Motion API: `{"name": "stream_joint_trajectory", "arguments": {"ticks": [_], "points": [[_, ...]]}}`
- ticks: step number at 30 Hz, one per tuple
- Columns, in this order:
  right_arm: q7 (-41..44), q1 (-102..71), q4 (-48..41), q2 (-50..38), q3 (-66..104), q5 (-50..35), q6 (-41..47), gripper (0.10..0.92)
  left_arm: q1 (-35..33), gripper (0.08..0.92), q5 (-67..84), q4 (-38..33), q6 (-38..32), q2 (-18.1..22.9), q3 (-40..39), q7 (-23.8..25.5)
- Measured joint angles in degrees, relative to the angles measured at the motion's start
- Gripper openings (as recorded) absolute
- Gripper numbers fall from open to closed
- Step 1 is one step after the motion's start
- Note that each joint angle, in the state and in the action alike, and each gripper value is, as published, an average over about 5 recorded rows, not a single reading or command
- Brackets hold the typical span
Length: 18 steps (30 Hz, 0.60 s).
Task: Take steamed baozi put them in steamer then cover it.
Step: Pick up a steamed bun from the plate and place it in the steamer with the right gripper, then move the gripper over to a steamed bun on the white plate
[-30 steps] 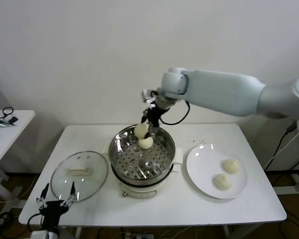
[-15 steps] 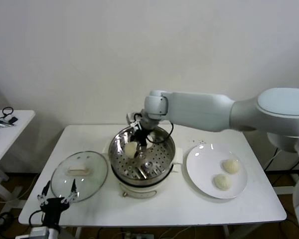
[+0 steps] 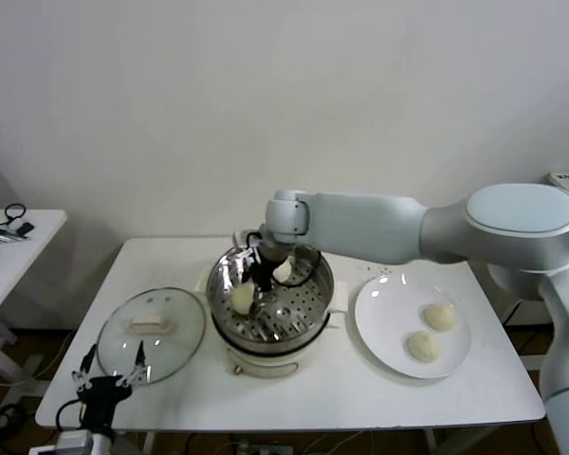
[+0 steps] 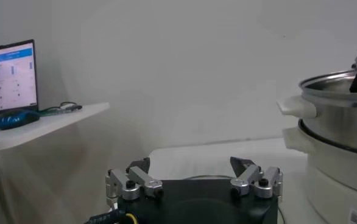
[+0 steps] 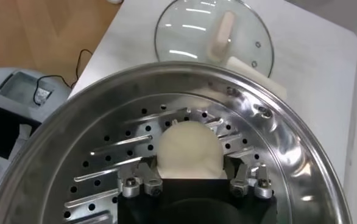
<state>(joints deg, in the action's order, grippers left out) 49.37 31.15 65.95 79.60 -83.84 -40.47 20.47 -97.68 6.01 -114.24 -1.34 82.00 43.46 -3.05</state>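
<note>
My right gripper [image 3: 253, 289] reaches down into the steamer [image 3: 313, 303] and is letting go of a baozi [image 3: 241, 300]. In the right wrist view this bun [image 5: 187, 148] sits between the fingers [image 5: 143, 176], on the perforated bottom [image 5: 111, 164]. A second baozi [image 3: 284, 272] lies at the back of the basket. Two more baozi [image 3: 441, 316] [image 3: 423, 346] lie on the white plate [image 3: 384, 318] to the right. The glass cover [image 3: 152, 332] lies flat on the table left of the steamer, and it also shows in the right wrist view [image 5: 212, 36]. My left gripper [image 3: 105, 372] is open and parked above the table's front left corner.
The steamer's wall [image 4: 343, 122] stands to the side of my left gripper [image 4: 194, 173] in the left wrist view. A small side table [image 3: 9, 251] with cables stands at the far left. A white wall runs behind the table.
My right gripper has come down from above the steamer's back rim into the basket, moving left and forward with the baozi. The left arm has not moved.
</note>
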Motion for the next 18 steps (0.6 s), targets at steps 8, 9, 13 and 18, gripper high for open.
{"name": "stream_joint_trajectory", "arguments": {"ticks": [8, 9, 13, 18], "points": [[1.7, 2.6, 1.7, -2.4, -0.3, 0.0, -0.9, 0.823, -0.1, 0.823, 0.5, 0.1, 0.1, -0.1, 0.2, -0.5], [2.0, 3.3, 2.0, -3.0, -0.4, -0.2, -1.2, 0.823, -0.2, 0.823, 0.6, 0.0, 0.1, -0.1, 0.3, -0.6], [3.8, 6.9, 3.8, -6.2, -1.7, -1.1, -2.4, 0.823, -0.3, 0.823, 0.9, 0.0, 0.1, -0.2, 0.4, -0.7], [6.4, 11.6, 7.1, -11.8, -4.2, -1.4, -3.7, 0.823, -0.3, 0.823, 1.1, -0.1, 0.2, -0.4, 0.4, -0.7]]}}
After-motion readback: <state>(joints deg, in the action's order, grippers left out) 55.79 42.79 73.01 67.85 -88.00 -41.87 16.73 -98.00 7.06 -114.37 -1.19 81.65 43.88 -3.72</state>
